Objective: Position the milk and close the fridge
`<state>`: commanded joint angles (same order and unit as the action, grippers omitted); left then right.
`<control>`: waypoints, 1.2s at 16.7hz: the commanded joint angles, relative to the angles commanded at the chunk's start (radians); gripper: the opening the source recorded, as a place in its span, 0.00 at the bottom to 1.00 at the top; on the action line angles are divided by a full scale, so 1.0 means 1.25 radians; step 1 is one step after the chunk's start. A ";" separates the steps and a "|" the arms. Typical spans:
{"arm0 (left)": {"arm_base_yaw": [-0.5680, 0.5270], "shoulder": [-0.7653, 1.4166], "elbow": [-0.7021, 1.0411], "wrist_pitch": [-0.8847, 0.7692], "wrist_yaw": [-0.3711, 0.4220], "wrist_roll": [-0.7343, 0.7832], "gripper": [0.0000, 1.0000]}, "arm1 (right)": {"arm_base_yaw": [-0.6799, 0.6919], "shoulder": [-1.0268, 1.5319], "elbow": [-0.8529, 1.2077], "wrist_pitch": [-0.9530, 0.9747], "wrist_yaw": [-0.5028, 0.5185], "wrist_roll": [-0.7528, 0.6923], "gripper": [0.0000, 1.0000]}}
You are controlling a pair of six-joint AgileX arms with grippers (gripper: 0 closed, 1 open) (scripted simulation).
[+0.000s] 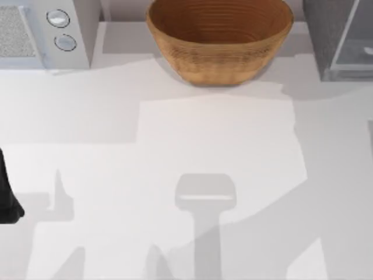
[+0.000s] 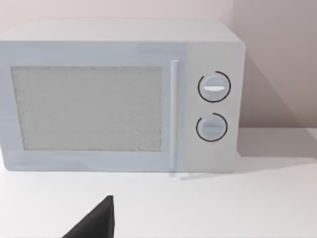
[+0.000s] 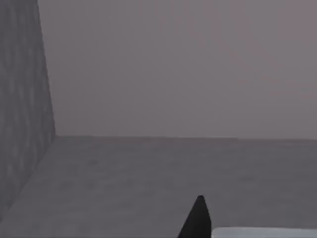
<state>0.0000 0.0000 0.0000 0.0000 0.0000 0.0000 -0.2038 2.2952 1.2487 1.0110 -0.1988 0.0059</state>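
Note:
The fridge [image 1: 325, 35] is the grey speckled box at the table's back right, with its lighter smooth door panel [image 1: 356, 42] on its right side. I cannot tell how far that door stands open. In the right wrist view a speckled fridge wall [image 3: 22, 99] rises beside a dim grey floor. A black tip of my right gripper [image 3: 198, 220] shows low over that floor, next to a pale strip [image 3: 262, 232] I cannot identify. The milk is out of view. My left gripper [image 2: 94, 224] is parked at the table's left edge [image 1: 9, 201], facing the microwave.
A light grey microwave [image 1: 46, 32] with two round knobs [image 2: 214, 87] stands at the back left. A large wicker basket [image 1: 220, 41] sits at the back middle. Arm shadows fall across the white tabletop [image 1: 204, 146].

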 joint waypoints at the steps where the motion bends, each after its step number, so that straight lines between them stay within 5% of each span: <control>1: 0.000 0.000 0.000 0.000 0.000 0.000 1.00 | -0.002 0.002 0.002 -0.001 0.000 0.000 0.00; 11: 0.000 0.000 0.000 0.000 0.000 0.000 1.00 | -0.002 0.002 0.002 -0.001 0.000 0.000 0.00; 20: 0.000 0.000 0.000 0.000 0.000 0.000 1.00 | -0.002 0.002 0.002 -0.001 0.000 0.000 0.68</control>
<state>0.0000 0.0000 0.0000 0.0000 0.0000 0.0000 -0.2057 2.2972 1.2507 1.0101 -0.1992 0.0059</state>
